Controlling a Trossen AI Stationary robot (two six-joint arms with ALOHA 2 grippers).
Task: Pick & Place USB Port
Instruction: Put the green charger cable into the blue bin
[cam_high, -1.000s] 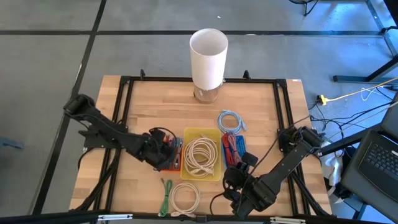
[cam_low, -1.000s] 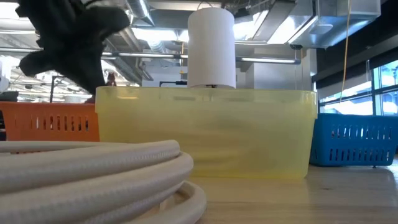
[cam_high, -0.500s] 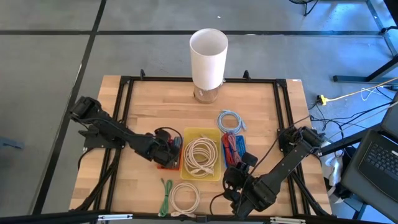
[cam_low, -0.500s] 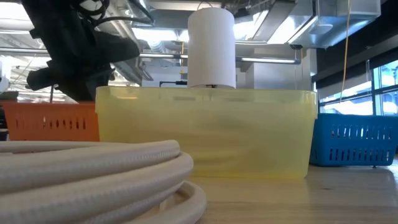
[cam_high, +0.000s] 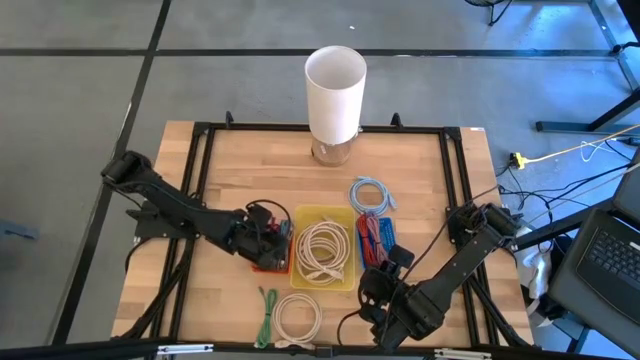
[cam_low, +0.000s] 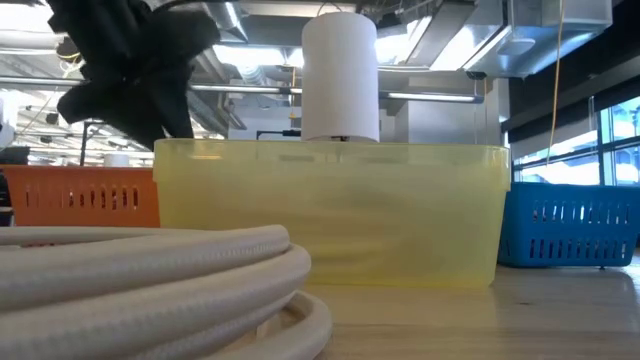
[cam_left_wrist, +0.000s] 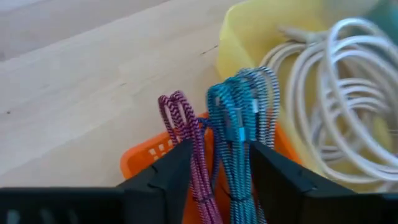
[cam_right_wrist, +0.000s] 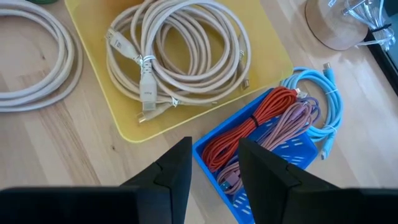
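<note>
Two braided USB cable bundles, one magenta (cam_left_wrist: 180, 118) and one teal (cam_left_wrist: 239, 106), stand looped end up in the orange basket (cam_left_wrist: 149, 155), left of the yellow tray (cam_high: 322, 215). My left gripper (cam_left_wrist: 219, 168) hangs over that basket (cam_high: 272, 262), open, slanting down, with both bundles between its fingers. My right gripper (cam_right_wrist: 214, 168) waits open and empty above the near end of the blue basket (cam_right_wrist: 292, 155), which holds red (cam_right_wrist: 249, 130) and mauve cables. My left gripper has the magenta and teal bundles (cam_left_wrist: 214, 186) standing between its parted fingers, which come at them slanting down from the table's left. I cannot tell whether either finger touches them. The bundles' lower ends sit in the orange basket.
A white cable coil (cam_high: 322, 250) fills the yellow tray. A light-blue cable (cam_high: 372, 193) lies beyond the blue basket. A white coil (cam_high: 297, 318) and a green cable (cam_high: 266, 310) lie near the front edge. A tall white cylinder (cam_high: 335, 90) stands at the far edge.
My left arm has shifted a little over the orange basket, sinking slightly and coming back up to about where it was. The right arm has kept still.
</note>
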